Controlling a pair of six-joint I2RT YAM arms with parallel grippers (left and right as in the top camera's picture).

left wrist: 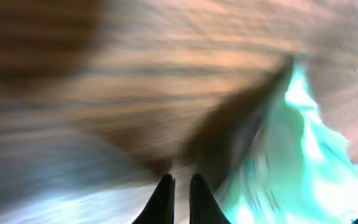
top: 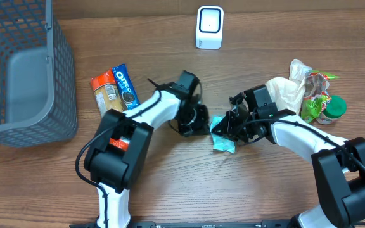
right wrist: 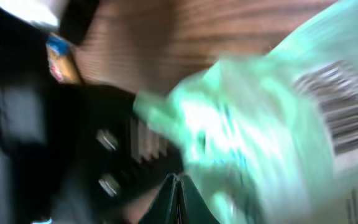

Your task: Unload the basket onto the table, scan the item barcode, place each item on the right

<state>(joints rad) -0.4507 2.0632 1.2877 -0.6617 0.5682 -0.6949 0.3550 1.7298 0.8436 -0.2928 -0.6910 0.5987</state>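
overhead shows the teal packet lying on the counter between my two arms, well apart from the scanner at the far edge. the risk as i judge it: both wrist views are smeared, which i take as quick motion close to thin, crinkly film. a shut tip could shove the packet aside or flip it so the barcode faces down, and the scanner would never read it. my arms also sit very near each other, so they could knock together over the packet. my left fingers are pressed together, holding nothing, with the packet off to their right. my right fingers are pressed shut too, with the film right at their tips. whether a corner is pinched between them i cannot tell.
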